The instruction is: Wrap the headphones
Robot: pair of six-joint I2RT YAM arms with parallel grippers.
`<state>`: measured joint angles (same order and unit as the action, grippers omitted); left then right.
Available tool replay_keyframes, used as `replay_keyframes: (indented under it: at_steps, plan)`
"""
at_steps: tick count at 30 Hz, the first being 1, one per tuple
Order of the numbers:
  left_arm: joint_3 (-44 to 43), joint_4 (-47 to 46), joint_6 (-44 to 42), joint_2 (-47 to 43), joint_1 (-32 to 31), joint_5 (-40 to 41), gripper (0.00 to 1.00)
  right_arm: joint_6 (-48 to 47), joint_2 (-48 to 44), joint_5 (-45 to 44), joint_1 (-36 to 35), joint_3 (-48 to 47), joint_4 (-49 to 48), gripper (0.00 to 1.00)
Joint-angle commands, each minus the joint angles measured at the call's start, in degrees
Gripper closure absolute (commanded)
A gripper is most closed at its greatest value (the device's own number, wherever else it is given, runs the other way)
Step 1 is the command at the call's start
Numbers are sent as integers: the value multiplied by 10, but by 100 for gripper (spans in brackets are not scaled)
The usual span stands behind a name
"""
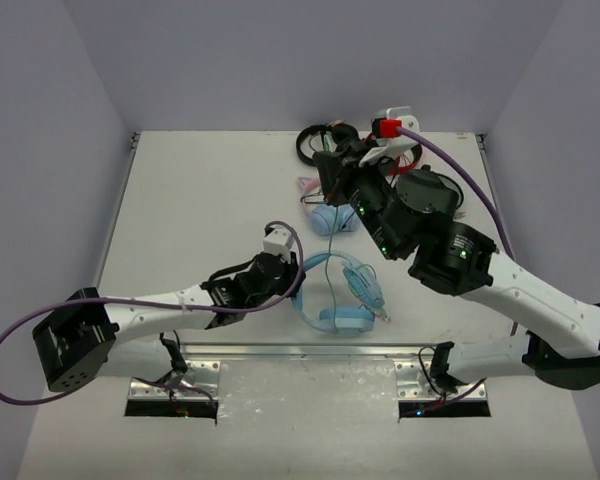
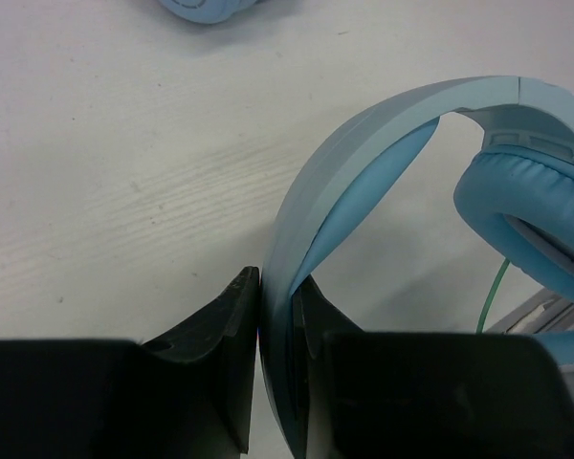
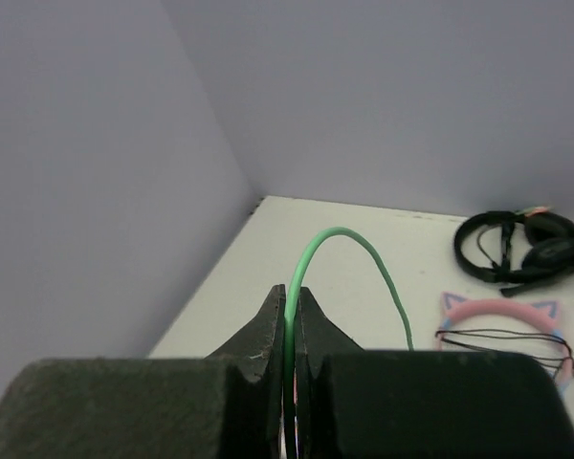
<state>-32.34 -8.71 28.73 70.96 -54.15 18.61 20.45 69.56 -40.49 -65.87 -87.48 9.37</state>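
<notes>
left jaws clamped on the headband [image 2: 364,120] of the headphones [image 1: 363,283], around 6 o'clock on the desk [image 1: 210,190]. right jaws pinching the green cable [image 3: 340,230] up near 12.

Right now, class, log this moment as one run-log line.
left gripper: shut on headband | right gripper: shut on cable | headphones: not yet wrapped

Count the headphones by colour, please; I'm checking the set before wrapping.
Light blue headphones: 1
Pink-and-blue cat-ear headphones: 1
Black headphones: 1
Total: 3 clearly visible; a red-trimmed item at the far edge is too hidden to class.
</notes>
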Motion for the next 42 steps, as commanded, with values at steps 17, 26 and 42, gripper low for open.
replay_keyframes:
  at_steps: [17,26,42]
  plan:
    - [-85,36,43,-124,-37,-52,100,187,31,-122,128,119,107,99]
    - [-80,57,43,-171,-37,-23,100,175,-8,-87,155,165,85,99]
    - [-193,454,245,-198,-36,347,99,128,-174,-65,213,223,137,99]
